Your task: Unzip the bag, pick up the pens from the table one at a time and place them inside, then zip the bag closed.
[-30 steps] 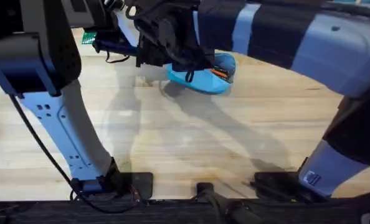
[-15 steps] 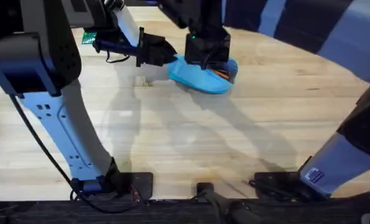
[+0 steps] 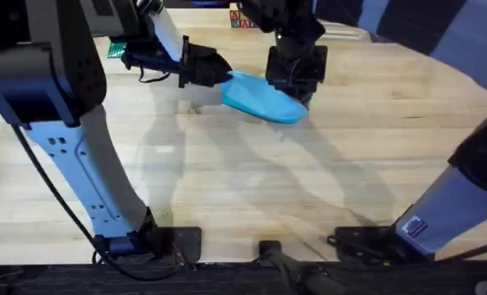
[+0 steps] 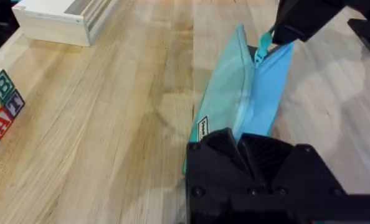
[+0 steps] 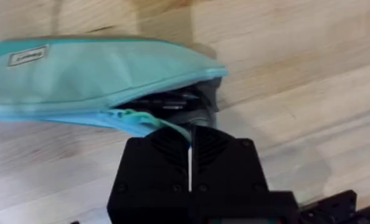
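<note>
The light blue bag (image 3: 260, 100) lies on the table (image 3: 227, 172), its zipper closed along most of its length. My left gripper (image 3: 223, 74) is shut on the bag's left end, seen close up (image 4: 241, 140) with the bag (image 4: 235, 99) stretching away from it. My right gripper (image 3: 297, 86) is at the bag's right end, shut on the teal pull (image 5: 149, 120), which runs between its fingers (image 5: 189, 134). The left wrist view shows the pull (image 4: 264, 42) held up by the right gripper (image 4: 278, 31). A small dark gap (image 5: 172, 102) stays open at that end. The pens are hidden.
Letter blocks (image 4: 1, 112) and a white box (image 4: 60, 22) sit on the table beyond the bag. A small green item (image 3: 116, 51) lies at the far left. Bare wood spreads in front of the bag.
My right gripper has slid to the right along the bag with the pull, closing the opening. The orange showing inside is now covered. The left gripper has held still.
</note>
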Tool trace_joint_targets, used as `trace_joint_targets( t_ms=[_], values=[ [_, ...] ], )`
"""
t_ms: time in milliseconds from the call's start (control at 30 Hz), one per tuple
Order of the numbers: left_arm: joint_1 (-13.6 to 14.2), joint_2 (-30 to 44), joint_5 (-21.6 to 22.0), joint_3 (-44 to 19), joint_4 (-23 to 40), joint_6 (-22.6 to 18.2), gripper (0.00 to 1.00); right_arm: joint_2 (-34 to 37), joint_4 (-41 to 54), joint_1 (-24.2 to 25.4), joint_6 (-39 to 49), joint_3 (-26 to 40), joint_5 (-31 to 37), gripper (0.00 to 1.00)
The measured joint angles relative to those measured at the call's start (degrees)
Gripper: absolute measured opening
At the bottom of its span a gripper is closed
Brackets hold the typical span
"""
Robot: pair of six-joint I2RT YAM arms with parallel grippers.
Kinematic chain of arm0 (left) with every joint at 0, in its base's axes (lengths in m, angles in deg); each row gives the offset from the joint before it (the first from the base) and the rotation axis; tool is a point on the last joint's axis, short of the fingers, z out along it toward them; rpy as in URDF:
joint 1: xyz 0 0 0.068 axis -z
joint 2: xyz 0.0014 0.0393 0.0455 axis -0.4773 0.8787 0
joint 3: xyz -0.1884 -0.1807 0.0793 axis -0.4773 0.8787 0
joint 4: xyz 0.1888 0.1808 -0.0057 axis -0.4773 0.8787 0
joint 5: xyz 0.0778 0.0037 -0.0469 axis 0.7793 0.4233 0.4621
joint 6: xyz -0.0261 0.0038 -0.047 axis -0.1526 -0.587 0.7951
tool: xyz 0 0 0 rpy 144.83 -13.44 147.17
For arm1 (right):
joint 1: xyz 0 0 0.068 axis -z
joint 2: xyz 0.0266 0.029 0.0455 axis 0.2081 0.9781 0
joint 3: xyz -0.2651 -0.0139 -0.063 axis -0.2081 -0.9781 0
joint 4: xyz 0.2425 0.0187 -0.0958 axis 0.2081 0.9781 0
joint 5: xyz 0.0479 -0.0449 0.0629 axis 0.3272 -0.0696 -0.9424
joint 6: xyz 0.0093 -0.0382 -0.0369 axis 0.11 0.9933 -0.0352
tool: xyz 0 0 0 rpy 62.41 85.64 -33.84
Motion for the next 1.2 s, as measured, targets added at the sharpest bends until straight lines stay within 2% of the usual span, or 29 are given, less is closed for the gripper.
trace_joint_targets(
  t_ms=[433, 733, 900, 1200],
  values=[
    [-0.04, 0.0, 0.02, -0.01, 0.0, 0.0, 0.042, 0.0, 3.14, 1.52, 0.01, 0.0, 0.07, 0.031],
    [-0.04, 0.0, 0.04, -0.01, 0.0, 0.0, 0.042, -0.01, 5.77, 5.56, 0.02, 0.0, 0.13, 0.033],
    [-0.04, 0.0, 0.04, 0.0, 0.0, 0.0, 0.042, -0.15, 5.85, 5.21, -0.01, 0.0, 1.15, 0.033],
    [-0.11, 0.0, 0.04, -0.01, 0.0, 0.0, 0.042, -6.45, 10.5, 4.23, -1.8, 0.0, 3.38, 0.033]
  ],
)
